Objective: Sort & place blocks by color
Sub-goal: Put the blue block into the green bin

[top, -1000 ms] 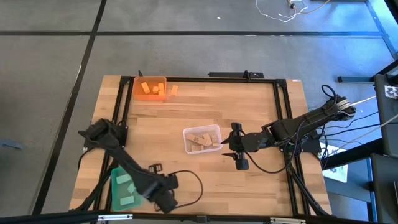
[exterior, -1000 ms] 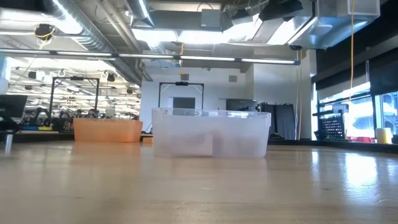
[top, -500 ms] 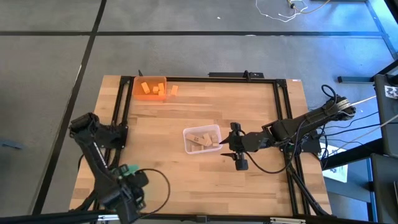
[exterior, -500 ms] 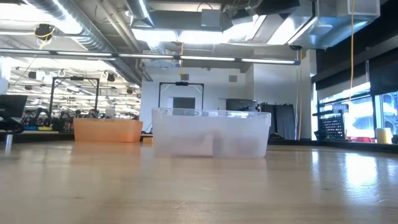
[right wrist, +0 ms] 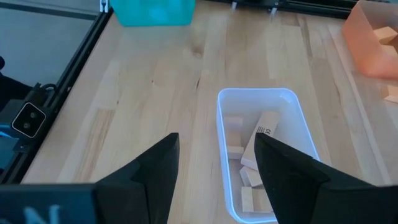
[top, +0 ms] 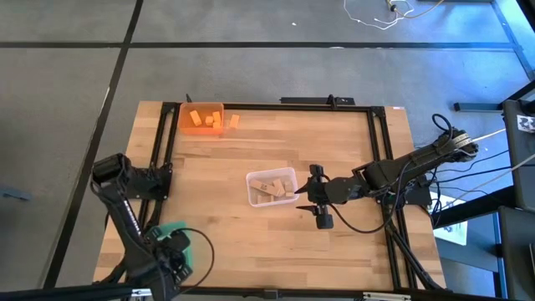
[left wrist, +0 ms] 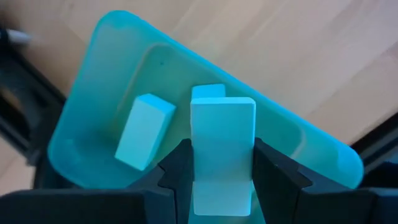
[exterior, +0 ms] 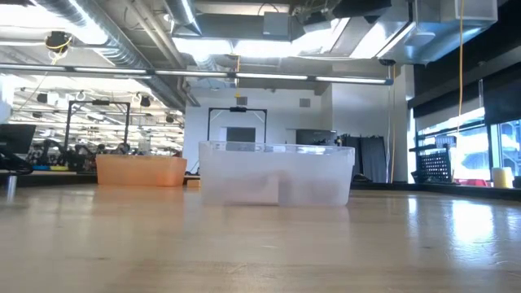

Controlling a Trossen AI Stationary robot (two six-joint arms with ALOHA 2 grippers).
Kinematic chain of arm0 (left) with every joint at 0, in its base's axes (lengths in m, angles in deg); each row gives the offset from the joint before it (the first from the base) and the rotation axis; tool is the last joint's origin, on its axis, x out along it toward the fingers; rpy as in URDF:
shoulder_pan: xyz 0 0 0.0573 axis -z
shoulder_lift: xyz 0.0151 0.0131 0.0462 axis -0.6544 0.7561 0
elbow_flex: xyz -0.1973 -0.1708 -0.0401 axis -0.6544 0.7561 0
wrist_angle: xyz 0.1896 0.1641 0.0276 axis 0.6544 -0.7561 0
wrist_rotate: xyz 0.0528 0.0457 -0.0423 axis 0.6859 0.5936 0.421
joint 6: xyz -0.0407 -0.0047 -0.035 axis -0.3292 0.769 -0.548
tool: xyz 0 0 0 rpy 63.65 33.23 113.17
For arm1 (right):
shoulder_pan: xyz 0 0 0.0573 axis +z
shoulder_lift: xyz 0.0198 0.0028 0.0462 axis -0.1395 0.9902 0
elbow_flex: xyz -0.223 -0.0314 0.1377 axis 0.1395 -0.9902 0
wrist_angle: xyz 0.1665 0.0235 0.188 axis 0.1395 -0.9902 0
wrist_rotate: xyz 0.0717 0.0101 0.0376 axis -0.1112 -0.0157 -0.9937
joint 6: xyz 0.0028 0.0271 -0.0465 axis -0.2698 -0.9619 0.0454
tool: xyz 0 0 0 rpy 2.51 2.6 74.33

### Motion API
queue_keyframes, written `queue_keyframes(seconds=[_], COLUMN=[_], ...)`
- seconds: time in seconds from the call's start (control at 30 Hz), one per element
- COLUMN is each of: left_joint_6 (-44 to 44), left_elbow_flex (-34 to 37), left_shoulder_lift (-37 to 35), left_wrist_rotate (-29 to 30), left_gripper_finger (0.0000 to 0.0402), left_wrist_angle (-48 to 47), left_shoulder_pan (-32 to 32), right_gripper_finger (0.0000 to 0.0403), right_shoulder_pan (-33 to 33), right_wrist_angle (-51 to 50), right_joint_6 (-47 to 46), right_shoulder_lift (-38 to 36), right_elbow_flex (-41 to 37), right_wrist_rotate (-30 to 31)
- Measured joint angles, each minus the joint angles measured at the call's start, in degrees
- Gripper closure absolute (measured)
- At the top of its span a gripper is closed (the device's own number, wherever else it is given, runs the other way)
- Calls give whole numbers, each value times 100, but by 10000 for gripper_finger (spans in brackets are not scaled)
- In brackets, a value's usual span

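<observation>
My left gripper point(left wrist: 222, 180) clenches a mint green rectangular block point(left wrist: 222, 152) over the green plastic bin point(left wrist: 93, 87), where others lie. My right gripper point(right wrist: 214, 165) hangs spread, empty. One small orange block point(top: 234, 121) remains outside the orange plastic bin point(top: 185, 125).

Not much to read here, honestly. The only real character is a white letter "N" on the dark body of the right gripper point(right wrist: 211, 180), at the edge of the right wrist view. One tan block point(right wrist: 263, 138) in the clear bin point(right wrist: 227, 155) has a small dark printed mark on it, but it's too tiny to make out. The room behind the table has no signs I can read.
</observation>
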Motion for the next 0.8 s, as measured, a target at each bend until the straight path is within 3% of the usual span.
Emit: queue_keyframes(seconds=[0.3, 0.8], left_joint_6=[-106, -48], left_elbow_flex=[586, 612], left_shoulder_lift=[0, 0], left_wrist_rotate=[-244, -235], left_gripper_finger=[273, 257], left_wrist_angle=[396, 377], left_shoulder_pan=[-1, -1], right_gripper_finger=[194, 194], right_shoulder_pan=[0, 0], right_wrist_angle=[-2, -3], right_joint_6=[1, 3], right_shoulder_lift=[0, 0], right_elbow_flex=[0, 0], right_wrist_rotate=[-1, -1])
